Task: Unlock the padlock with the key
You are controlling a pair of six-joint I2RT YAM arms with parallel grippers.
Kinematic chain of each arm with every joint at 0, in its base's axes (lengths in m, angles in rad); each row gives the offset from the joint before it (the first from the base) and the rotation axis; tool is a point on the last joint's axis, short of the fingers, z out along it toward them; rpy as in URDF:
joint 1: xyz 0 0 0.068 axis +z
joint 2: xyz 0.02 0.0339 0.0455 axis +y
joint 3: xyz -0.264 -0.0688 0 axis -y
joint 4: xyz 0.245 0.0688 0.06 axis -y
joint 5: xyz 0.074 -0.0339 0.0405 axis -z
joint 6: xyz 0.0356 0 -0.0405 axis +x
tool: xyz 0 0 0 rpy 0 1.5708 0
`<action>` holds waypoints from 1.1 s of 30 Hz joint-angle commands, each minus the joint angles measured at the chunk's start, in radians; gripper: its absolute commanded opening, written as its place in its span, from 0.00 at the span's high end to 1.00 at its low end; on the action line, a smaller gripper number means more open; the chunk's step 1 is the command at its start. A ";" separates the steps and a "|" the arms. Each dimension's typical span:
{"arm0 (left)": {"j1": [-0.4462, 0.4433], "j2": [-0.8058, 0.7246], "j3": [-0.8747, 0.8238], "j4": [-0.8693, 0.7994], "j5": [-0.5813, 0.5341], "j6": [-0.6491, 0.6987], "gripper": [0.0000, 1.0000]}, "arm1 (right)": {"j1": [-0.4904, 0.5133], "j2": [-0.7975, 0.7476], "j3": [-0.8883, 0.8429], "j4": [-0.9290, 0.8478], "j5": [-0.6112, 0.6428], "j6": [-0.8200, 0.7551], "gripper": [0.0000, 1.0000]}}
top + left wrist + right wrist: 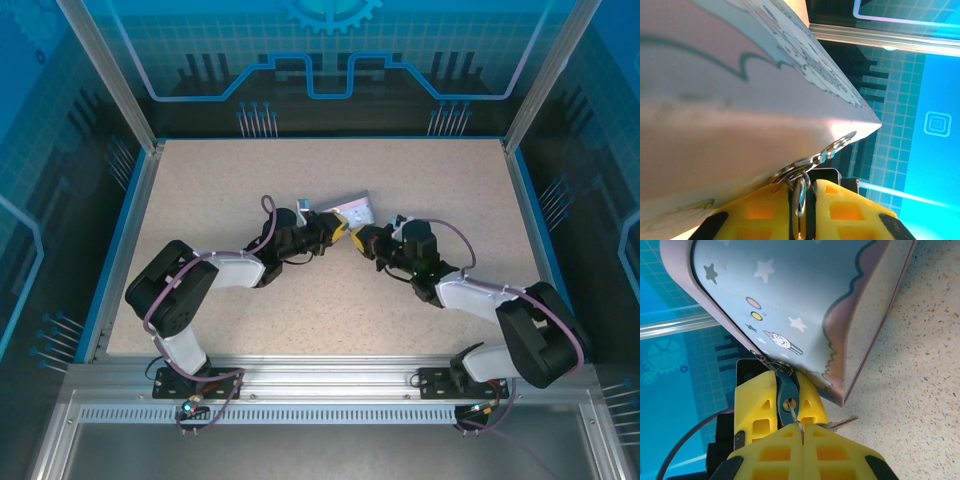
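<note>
The padlock [784,387] is a small dark blue body with a brass keyhole, hanging from the hasp of a pale blue cartoon tin [805,300]. My left gripper [805,186] is shut on the padlock, and its yellow fingers [756,402] flank the body. The padlock's metal shackle loop [799,194] shows between those fingers under the hasp. My right gripper [803,426] is shut on the key [794,415], whose thin blade reaches into the keyhole. From above, the left gripper [338,232] and right gripper [362,240] meet tip to tip at the tin [350,208].
The tin is tilted, one corner raised off the speckled tabletop [920,390]. A second thin metal key [843,423] sticks out sideways beside my right fingers. Blue enclosure walls [330,60] and metal posts ring the table.
</note>
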 commanded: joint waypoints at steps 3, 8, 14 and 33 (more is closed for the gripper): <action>-0.012 -0.025 0.002 0.077 0.030 0.000 1.00 | -0.017 0.075 0.023 0.107 -0.044 -0.035 1.00; -0.011 -0.033 -0.008 0.086 0.042 -0.001 1.00 | -0.057 0.157 0.056 0.205 -0.152 -0.068 1.00; -0.010 -0.043 -0.021 0.094 0.046 -0.001 1.00 | -0.073 0.214 0.107 0.219 -0.221 -0.095 1.00; -0.009 -0.046 -0.022 0.115 0.056 -0.009 1.00 | -0.101 0.298 0.165 0.241 -0.307 -0.086 1.00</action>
